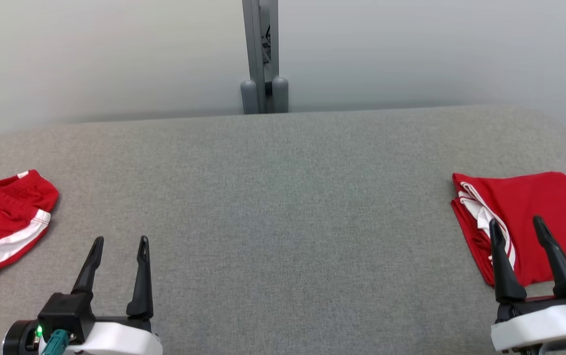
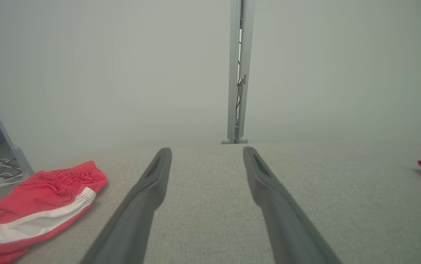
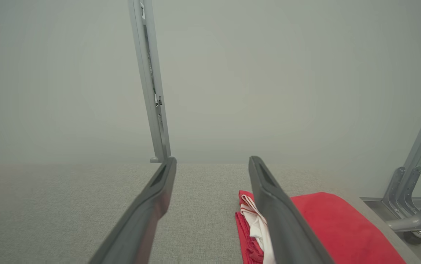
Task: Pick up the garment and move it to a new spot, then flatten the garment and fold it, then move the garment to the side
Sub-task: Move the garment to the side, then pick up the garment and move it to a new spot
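Markings: the red shorts point(image 1: 2, 217) carry a white side stripe and a gathered waistband. The folded red garment point(image 1: 544, 207) shows white trim along its folded left edge. A green light point(image 1: 39, 331) glows on the left wrist housing.

Edges and room: the shorts lie crumpled at the left edge of the grey fabric table point(image 1: 283, 197), running past the head view's left border. The folded garment lies flat near the right edge, below the rounded far corner. A wide stretch of tabletop separates the two. A grey post point(image 1: 263, 54) stands just behind the far edge, mid-table. In the right wrist view a metal frame foot point(image 3: 408, 205) sits off the table's right side.

Fingers: the left gripper point(image 1: 121, 240) has its fingers spread wide and holds nothing. It is over the tabletop, near the shorts but apart from them. The right gripper point(image 1: 516, 220) is likewise spread wide with nothing between its fingers. Those fingers cross over the folded garment's near-left part, and we cannot tell whether they touch it.
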Controlling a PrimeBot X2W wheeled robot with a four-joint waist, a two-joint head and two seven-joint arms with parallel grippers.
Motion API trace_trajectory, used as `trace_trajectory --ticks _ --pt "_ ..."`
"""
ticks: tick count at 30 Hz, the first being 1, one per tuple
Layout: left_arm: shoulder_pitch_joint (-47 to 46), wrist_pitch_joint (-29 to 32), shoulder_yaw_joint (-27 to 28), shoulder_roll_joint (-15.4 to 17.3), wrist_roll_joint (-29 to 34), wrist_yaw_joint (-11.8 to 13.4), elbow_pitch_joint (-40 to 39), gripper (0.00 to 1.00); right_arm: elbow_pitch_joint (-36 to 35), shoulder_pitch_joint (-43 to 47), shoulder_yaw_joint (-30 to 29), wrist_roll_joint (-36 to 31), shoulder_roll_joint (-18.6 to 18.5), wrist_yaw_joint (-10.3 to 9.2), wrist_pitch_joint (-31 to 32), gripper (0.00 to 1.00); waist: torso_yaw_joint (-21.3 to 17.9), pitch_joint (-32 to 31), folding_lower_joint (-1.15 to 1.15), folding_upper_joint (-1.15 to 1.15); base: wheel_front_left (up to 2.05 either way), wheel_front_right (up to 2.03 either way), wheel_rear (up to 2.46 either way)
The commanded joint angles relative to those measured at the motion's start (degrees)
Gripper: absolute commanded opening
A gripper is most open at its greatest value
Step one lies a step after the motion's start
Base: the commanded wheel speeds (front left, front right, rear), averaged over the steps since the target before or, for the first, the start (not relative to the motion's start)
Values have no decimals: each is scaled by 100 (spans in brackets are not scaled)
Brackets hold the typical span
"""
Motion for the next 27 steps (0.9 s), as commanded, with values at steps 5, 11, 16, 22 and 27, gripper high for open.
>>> trace_trajectory --ticks 5,11,16,22,27 --pt "143 92 -5 64 -89 -2 -45 100 -201 260 -44 -82 7 2 174 100 -48 -197 0 0 0 0 0" --pt "229 135 -19 85 -113 28 -76 100 -325 406 -50 48 9 2 259 100 -96 -263 0 0 0 0 0" --pt "193 171 -34 95 -128 47 -85 100 -301 361 -8 134 8 2 271 100 -122 -276 0 0 0 0 0" --pt "160 210 -66 102 -136 61 -68 100 -249 353 3 190 9 2 244 100 -112 -285 0 0 0 0 0" --pt "112 217 -79 107 -149 73 -56 100 -190 347 -2 221 8 2 206 100 -102 -293 0 0 0 0 0"
